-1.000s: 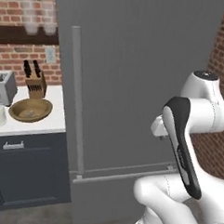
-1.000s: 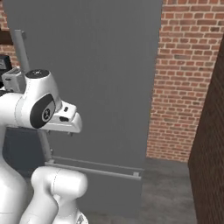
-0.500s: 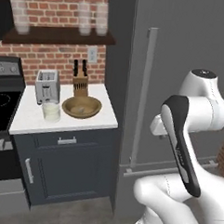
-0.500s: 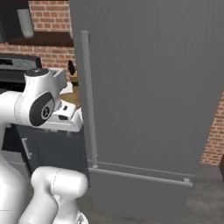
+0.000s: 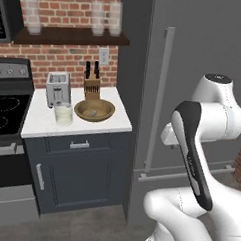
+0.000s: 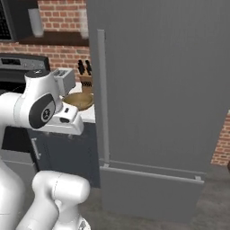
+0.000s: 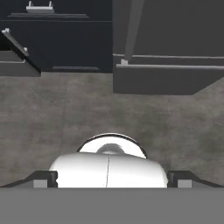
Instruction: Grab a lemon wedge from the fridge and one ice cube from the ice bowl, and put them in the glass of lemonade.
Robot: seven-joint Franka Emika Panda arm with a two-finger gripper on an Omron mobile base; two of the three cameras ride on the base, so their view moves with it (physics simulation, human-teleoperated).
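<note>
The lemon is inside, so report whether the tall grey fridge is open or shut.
Shut. The tall matte grey fridge shows its door flush, bar handle facing out, no shelves visible.

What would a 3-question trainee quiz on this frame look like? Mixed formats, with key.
1. True or false: the fridge door is shut.
2. The bowl sits in front of: A) the toaster B) the knife block C) the stove
3. Fill in: the lemonade stands on the ____, beside the bowl.

Key: 1 true; 2 B; 3 counter.
</note>
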